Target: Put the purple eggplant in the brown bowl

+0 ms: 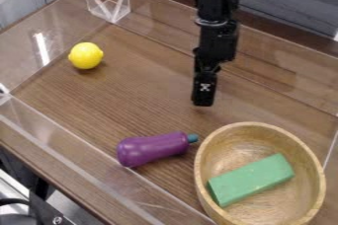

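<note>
The purple eggplant [157, 148] lies on its side on the wooden table near the front, its teal stem tip pointing right toward the brown bowl [227, 146]. That wide wooden bowl sits at the front right and holds a green rectangular block [250, 180]. My gripper [204, 95] hangs from the black arm above the table's middle, behind and slightly right of the eggplant, apart from it. Its fingers look pressed together with nothing held.
A yellow ball [86, 56] rests at the left. A clear plastic wall [79, 165] borders the table at the front and left, and a clear folded stand [109, 4] sits at the back left.
</note>
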Available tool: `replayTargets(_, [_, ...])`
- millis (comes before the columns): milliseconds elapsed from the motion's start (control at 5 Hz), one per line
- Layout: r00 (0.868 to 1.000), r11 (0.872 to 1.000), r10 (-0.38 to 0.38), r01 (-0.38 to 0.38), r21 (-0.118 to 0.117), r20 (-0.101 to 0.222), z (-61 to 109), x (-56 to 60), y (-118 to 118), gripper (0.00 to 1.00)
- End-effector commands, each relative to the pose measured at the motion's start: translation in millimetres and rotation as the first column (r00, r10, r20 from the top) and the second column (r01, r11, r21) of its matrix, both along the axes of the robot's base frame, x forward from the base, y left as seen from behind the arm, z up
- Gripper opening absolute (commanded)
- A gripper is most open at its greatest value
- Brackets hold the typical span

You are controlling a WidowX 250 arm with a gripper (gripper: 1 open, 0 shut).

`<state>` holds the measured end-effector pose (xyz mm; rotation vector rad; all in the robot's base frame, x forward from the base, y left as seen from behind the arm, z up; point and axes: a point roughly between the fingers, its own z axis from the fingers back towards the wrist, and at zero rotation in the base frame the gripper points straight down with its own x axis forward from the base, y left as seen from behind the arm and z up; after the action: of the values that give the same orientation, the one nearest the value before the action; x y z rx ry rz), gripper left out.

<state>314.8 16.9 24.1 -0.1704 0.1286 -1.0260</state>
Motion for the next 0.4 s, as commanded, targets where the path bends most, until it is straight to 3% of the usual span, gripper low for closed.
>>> replayTargets(0, [0.997, 0.999, -0.049, 0.048, 0.018, 0.051, 26.1, 0.4, 16.1, 1.0])
replayTargets(200, [0.998, 0.999, -0.048, 0.047, 0.027, 0.043, 32.4, -4.7, 26.6, 1.0])
